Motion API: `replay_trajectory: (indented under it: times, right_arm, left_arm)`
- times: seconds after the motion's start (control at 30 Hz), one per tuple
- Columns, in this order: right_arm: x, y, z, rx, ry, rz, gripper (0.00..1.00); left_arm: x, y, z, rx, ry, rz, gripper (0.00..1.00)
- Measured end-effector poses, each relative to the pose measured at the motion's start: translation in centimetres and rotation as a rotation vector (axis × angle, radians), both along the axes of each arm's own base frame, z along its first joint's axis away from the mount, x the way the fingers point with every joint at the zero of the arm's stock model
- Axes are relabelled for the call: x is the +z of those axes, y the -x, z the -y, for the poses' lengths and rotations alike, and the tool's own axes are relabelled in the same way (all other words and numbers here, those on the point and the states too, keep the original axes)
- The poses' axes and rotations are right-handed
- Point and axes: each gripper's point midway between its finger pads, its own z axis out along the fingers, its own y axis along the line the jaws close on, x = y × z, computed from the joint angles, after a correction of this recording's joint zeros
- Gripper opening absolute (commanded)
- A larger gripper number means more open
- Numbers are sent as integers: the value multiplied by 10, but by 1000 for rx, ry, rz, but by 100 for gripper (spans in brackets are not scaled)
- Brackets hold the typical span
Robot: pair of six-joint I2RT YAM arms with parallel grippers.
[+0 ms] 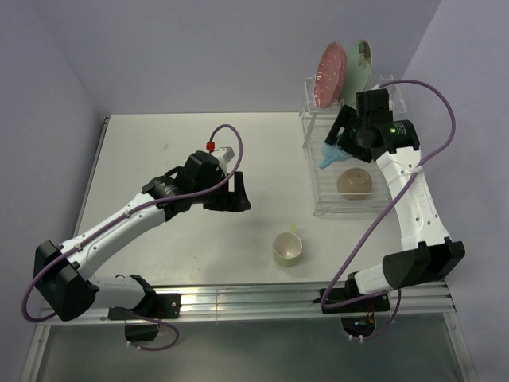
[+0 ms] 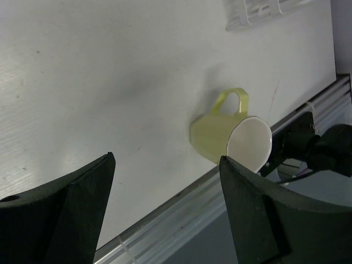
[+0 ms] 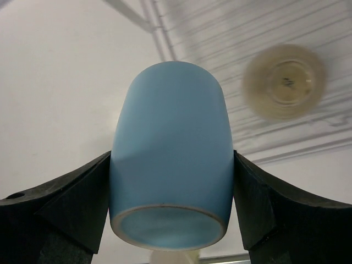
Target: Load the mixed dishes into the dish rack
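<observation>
Clamping blue mug (image 3: 170,126) in right gripper (image 3: 171,181) above dish rack (image 1: 312,171), left gripper (image 2: 165,209) apart; risking smooth-walled slip onto cream bowl (image 1: 355,184).

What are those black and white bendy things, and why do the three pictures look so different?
They are two robot arms that can pinch things. One picture looks down from above; the other two come from cameras on each wrist. The left gripper is open and empty above the table, near a yellow-green mug. The right gripper pinches a blue mug over the clear dish rack. A cream bowl lies upside down in its basket, and a pink plate and a green plate stand in the slots.
</observation>
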Motion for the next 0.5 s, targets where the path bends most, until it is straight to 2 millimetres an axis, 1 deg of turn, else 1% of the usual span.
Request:
replay_trajectory:
  times: [0.07, 0.23, 0.33, 0.5]
  right_arm:
    - [-16, 2, 14, -19, 82, -41, 0]
    - [-44, 5, 35, -38, 213, -114, 0]
    - [-58, 3, 42, -29, 266, -149, 0]
    - [-73, -11, 44, 15, 312, -166, 0]
  left_arm:
    - [-3, 7, 11, -51, 8, -25, 83]
    - [-3, 12, 36, -141, 31, -63, 83]
    - [-9, 17, 52, -197, 28, -91, 83]
    - [-24, 29, 75, -290, 12, -148, 83]
